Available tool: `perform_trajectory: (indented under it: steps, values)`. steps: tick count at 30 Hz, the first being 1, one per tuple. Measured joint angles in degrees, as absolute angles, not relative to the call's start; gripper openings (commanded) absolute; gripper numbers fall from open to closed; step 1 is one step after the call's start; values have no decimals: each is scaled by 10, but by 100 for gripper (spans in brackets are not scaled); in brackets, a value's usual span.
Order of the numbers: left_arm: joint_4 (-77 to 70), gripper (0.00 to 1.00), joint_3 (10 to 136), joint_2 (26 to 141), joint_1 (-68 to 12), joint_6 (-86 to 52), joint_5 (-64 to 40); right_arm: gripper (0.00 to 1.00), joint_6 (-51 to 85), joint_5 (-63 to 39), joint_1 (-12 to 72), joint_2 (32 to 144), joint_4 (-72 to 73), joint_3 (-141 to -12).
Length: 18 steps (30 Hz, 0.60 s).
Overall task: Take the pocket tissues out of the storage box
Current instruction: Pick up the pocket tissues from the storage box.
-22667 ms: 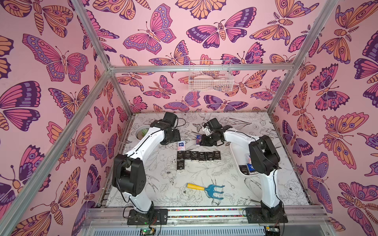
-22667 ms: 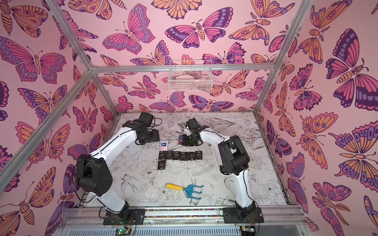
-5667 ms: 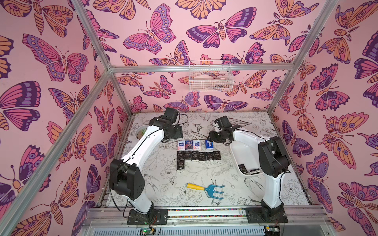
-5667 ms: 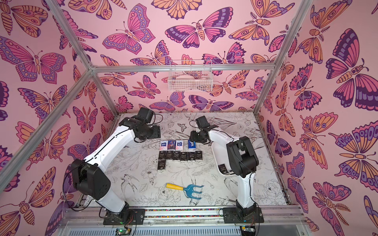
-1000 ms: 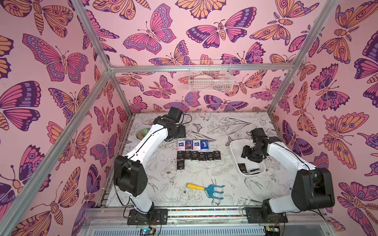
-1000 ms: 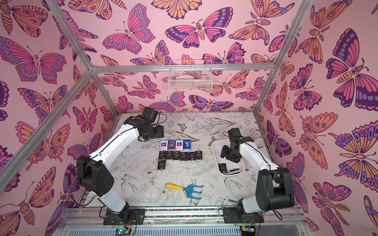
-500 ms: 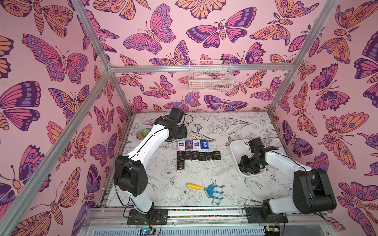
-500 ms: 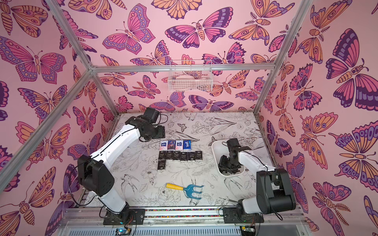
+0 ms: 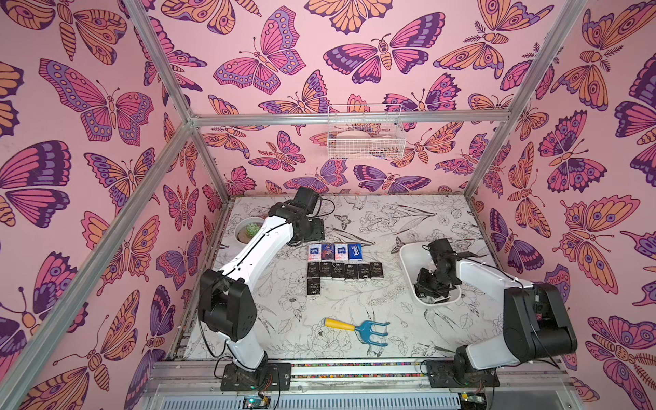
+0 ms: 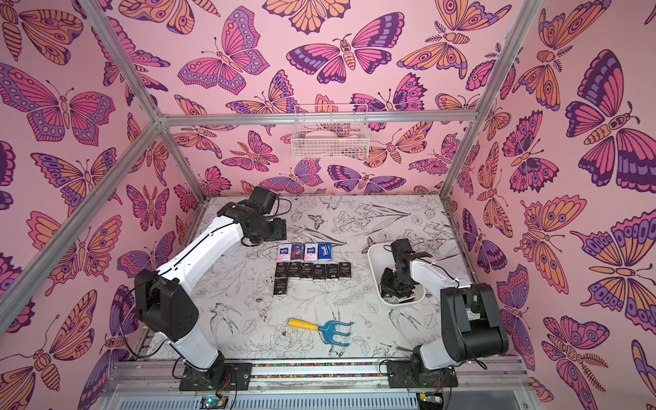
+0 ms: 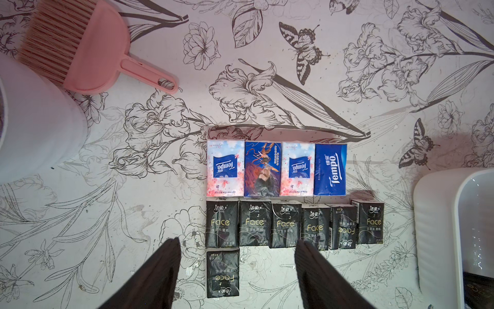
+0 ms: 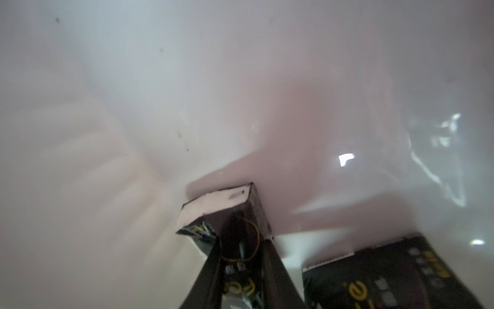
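- The right tool (image 12: 240,248) is down inside the storage box (image 9: 404,253), clenched on 1 black packet (image 12: 213,211) that stands on edge between its fingers.
- A 2nd black packet (image 12: 387,275) lies flat on the box floor just beside it.
- The left tool (image 11: 236,242) is released, its jaws spread wide, and hangs above the counter (image 11: 267,53) over the laid-out pocket tissues (image 9: 346,271).
- These packets lie in 3 rows: 4 coloured ones side by side, 6 black "Face" ones close below them, and a lone black packet (image 11: 223,273) under the row's end.
- The storage box stands on the counter to the right of the rows, apart from them.
- A blue rake (image 9: 369,330) lies nearer the arm bases, and a pink brush (image 11: 88,53) and a plant pot (image 9: 237,230) sit by the left arm.
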<state>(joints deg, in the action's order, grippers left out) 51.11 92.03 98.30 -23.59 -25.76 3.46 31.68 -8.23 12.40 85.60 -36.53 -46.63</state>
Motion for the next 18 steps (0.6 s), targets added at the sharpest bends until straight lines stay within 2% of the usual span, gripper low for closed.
perform_trajectory:
  steps: [6,14,18]
  values:
    - [511,73,927,983,-236,-258,34,18,311,-27,123,856,-394,-526]
    - [511,73,931,983,-236,-257,35,20,297,-5,125,845,-429,-576]
    - [511,73,932,983,-236,-257,35,20,302,-10,162,812,-445,-596]
